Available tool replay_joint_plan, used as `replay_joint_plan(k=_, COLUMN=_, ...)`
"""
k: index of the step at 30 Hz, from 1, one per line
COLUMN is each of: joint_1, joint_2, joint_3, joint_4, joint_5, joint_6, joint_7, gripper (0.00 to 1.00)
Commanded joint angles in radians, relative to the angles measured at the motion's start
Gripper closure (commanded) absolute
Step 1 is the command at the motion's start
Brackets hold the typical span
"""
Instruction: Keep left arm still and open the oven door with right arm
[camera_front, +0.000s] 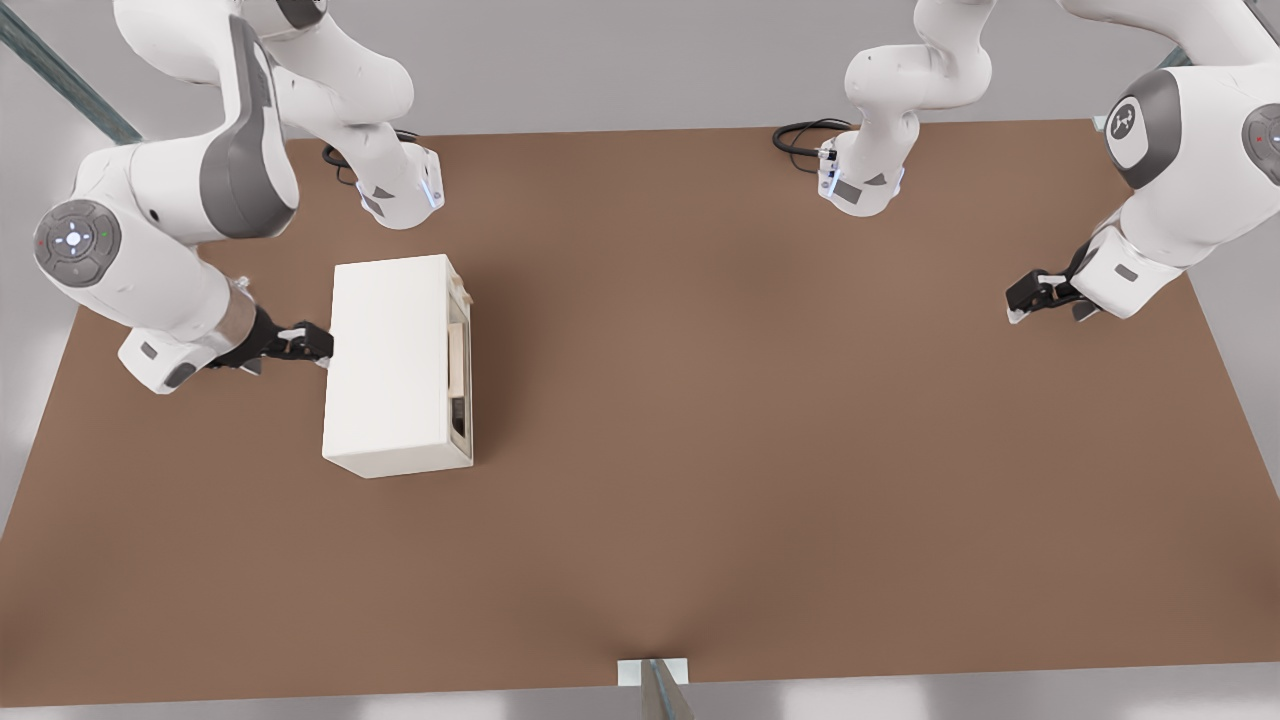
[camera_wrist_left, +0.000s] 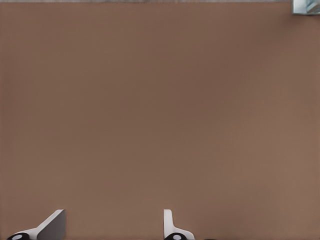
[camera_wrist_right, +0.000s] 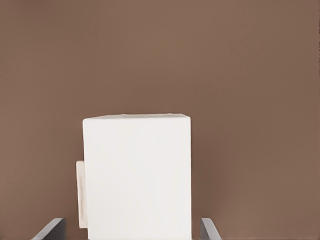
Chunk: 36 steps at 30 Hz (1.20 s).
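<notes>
No words, brand names or numbers can be read on the oven (camera_front: 390, 365), its oven door (camera_front: 459, 365), the bench (camera_front: 760, 420) or the right arm (camera_front: 170, 240), whose pincer (camera_front: 318, 345) sits at the oven's back wall, fingers spread

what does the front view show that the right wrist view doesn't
Only the front view shows the oven door's dark glass, facing the front view's right, the whole right arm, and the gripper at the oven's opposite, plain side. Only the right wrist view shows the open fingertips spread wider than the oven. Both show the cream oven standing on the brown table.
</notes>
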<state>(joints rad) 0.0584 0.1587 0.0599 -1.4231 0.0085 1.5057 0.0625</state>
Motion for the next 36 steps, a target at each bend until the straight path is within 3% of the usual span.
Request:
replay_joint_plan(k=1, joint_1=-0.008, joint_2=0.004, joint_3=0.000, joint_4=0.001, joint_5=-0.001, joint_6=-0.005, joint_7=0.085, gripper=0.00)
replay_joint_plan(k=4, joint_1=0.001, joint_2=0.028, joint_3=0.008, joint_4=0.001, joint_5=-0.034, joint_6=-0.001, joint_7=0.040, gripper=0.00)
replay_joint_plan(k=5, joint_1=0.024, joint_2=0.076, joint_3=0.008, joint_4=0.067, joint_5=-0.091, joint_6=-0.008, joint_7=0.019, gripper=0.57)
replay_joint_plan(k=6, joint_1=0.060, joint_2=0.130, joint_3=0.011, joint_4=0.119, joint_5=-0.134, joint_6=-0.053, joint_7=-0.021, gripper=0.94)
replay_joint_plan(k=7, joint_1=0.168, joint_2=0.173, joint_3=0.012, joint_4=0.151, joint_5=-0.284, joint_6=-0.088, joint_7=-0.099, gripper=0.99)
replay_joint_plan(k=8, joint_1=0.261, joint_2=0.205, joint_3=0.012, joint_4=0.150, joint_5=-0.378, joint_6=-0.146, joint_7=-0.098, gripper=1.00)
replay_joint_plan(k=9, joint_1=0.298, joint_2=0.269, joint_3=0.011, joint_4=0.151, joint_5=-0.387, joint_6=-0.183, joint_7=-0.038, gripper=1.00)
replay_joint_plan(k=11, joint_1=0.360, joint_2=0.279, joint_3=0.011, joint_4=0.144, joint_5=-0.455, joint_6=-0.202, joint_7=0.009, gripper=1.00)
replay_joint_plan(k=13, joint_1=0.471, joint_2=0.338, joint_3=0.012, joint_4=0.095, joint_5=-0.642, joint_6=-0.349, joint_7=0.255, gripper=1.00)
replay_joint_plan(k=15, joint_1=0.511, joint_2=0.335, joint_3=0.038, joint_4=0.035, joint_5=-0.647, joint_6=-0.346, joint_7=0.477, gripper=1.00)
replay_joint_plan(k=17, joint_1=0.567, joint_2=0.358, joint_3=0.038, joint_4=0.036, joint_5=-0.722, joint_6=-0.352, joint_7=0.530, gripper=1.00)
replay_joint_plan(k=21, joint_1=0.592, joint_2=0.417, joint_3=0.038, joint_4=0.038, joint_5=-0.722, joint_6=-0.341, joint_7=0.694, gripper=1.00)
replay_joint_plan(k=36, joint_1=0.598, joint_2=0.441, joint_3=0.051, joint_4=-0.088, joint_5=-0.713, joint_6=-0.282, joint_7=0.783, gripper=1.00)
